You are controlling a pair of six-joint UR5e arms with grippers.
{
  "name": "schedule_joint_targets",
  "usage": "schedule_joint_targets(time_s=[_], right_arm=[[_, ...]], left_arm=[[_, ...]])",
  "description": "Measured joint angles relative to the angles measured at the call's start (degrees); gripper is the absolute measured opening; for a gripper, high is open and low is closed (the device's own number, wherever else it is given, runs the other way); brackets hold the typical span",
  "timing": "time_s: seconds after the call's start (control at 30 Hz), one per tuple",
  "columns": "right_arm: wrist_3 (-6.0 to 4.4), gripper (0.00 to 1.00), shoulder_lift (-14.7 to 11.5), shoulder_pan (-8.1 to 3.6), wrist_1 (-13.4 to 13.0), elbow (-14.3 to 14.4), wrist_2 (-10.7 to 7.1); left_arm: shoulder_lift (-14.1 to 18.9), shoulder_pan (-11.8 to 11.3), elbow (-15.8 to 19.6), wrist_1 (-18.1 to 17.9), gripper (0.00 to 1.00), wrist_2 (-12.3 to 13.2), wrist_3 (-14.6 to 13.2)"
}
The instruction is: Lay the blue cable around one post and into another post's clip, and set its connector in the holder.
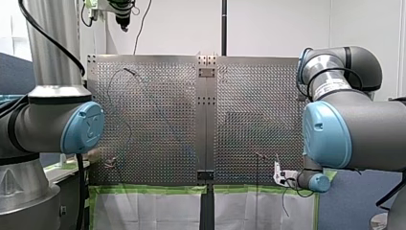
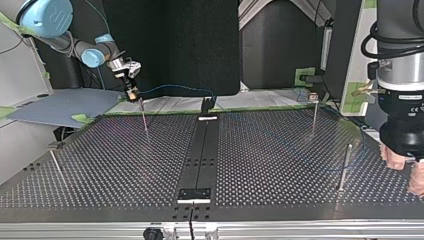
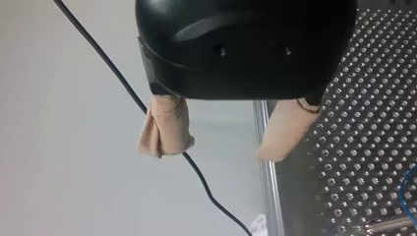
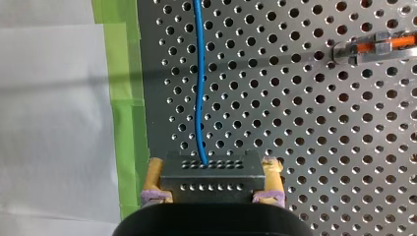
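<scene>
Black connector (image 4: 211, 169), clamped in my right pincer (image 4: 213, 186), blue cable (image 4: 198, 73) running straight ahead

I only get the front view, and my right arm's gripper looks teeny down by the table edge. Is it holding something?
Observer: Yes. The right wrist view shows the right gripper shut on a black connector.
Operator: Is the blue wire stuck to it?
Observer: Yes. The blue cable comes out of the connector and runs straight ahead of the gripper over the perforated table.
Operator: I can't find the other gripper at all!
Observer: The left wrist view shows the left gripper at the table's edge. It is open, and there is nothing between its beige pads.
</scene>
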State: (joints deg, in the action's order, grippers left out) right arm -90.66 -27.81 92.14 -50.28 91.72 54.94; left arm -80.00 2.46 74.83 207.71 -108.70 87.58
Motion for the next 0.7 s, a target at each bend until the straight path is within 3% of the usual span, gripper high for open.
schedule_joint_targets(time_s=[0.17,0.37,0.53,0.7], right_arm=[[0.01,0.0,0.0,0.09,0.0,0.0,0.06],[0.03,0.0,0.0,0.1,0.1,0.0,0.08],[0.03,0.0,0.0,0.17,0.1,0.0,0.09],[0.02,0.0,0.0,0.29,0.1,0.0,0.09]], left_arm=[[0.0,0.0,-1.7,1.4,1.0,0.7,-2.7],[0.1,0.0,0.0,0.3,1.0,1.1,-5.2],[0.0,-0.2,2.3,-1.8,1.0,1.2,-5.3],[-1.0,-0.5,5.0,-4.6,1.0,0.8,-3.4]])
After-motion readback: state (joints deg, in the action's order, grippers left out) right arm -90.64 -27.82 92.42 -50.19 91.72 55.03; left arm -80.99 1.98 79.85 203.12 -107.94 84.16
